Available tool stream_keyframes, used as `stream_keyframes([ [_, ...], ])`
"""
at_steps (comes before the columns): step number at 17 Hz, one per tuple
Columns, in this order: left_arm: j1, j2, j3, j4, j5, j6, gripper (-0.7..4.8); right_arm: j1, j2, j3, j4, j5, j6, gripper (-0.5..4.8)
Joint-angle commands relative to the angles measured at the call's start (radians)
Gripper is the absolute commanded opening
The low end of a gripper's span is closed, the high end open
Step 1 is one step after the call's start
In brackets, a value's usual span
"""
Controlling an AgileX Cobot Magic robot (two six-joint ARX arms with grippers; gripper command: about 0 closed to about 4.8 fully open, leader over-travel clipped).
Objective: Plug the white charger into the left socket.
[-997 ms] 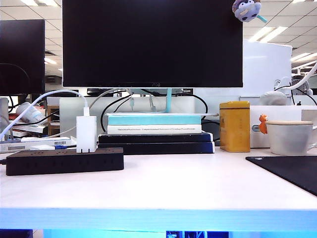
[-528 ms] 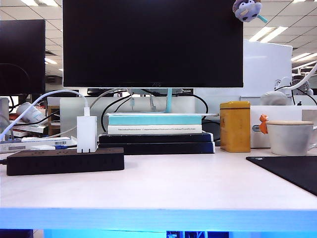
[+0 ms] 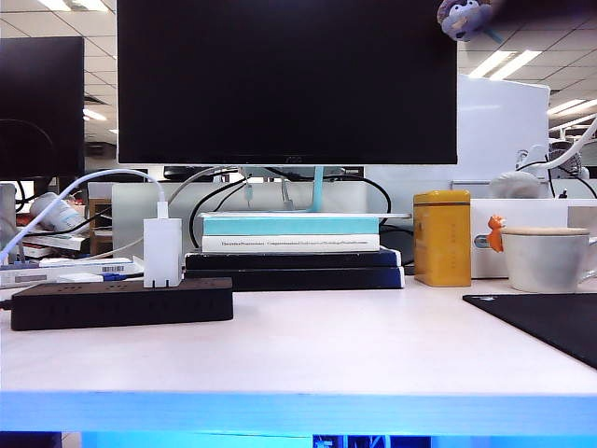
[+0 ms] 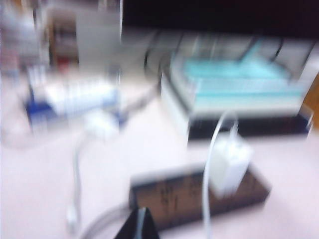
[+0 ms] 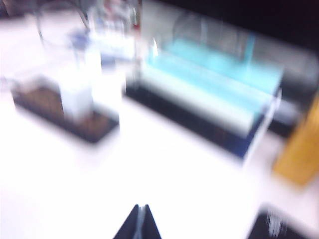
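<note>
White charger [image 3: 162, 252] stood upright on the black power strip [image 3: 121, 303] at the counter's [image 3: 326, 350] left side, book stack [image 3: 292, 250] just beside it, yellow tin [image 3: 442, 238] and cup [image 3: 546, 259] well off to the right. Both wrist views were motion-blurred, so which socket it sat in couldn't be read. Left gripper [image 4: 138, 225] and right gripper [image 5: 140, 223] hung above the counter, jaws clenched on nothing, apart from the charger.

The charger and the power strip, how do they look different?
The charger is white; the power strip is black. The charger stands tall and upright; the strip lies long and flat. The charger is the smaller one, sitting on top of the strip near its right end. Both are boxy and have cords.
</note>
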Motion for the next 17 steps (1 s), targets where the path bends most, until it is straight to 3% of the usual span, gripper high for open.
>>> stream_keyframes([
  [1, 0.000, -0.002, -0.136, 0.132, -0.003, 0.000, -0.05, 0.000, -0.018, -0.169, 0.121, 0.097, 0.049, 0.00],
  [4, 0.000, -0.002, -0.214, 0.186, -0.026, 0.006, -0.05, 0.000, -0.018, -0.277, 0.154, 0.150, 0.073, 0.00],
  [9, 0.000, -0.002, -0.244, 0.211, -0.043, 0.136, -0.05, 0.000, -0.018, -0.381, 0.183, 0.317, 0.090, -0.01],
  [17, 0.001, -0.002, -0.244, 0.149, -0.043, 0.187, -0.05, 0.000, -0.015, -0.415, 0.159, 0.254, 0.090, 0.00],
])
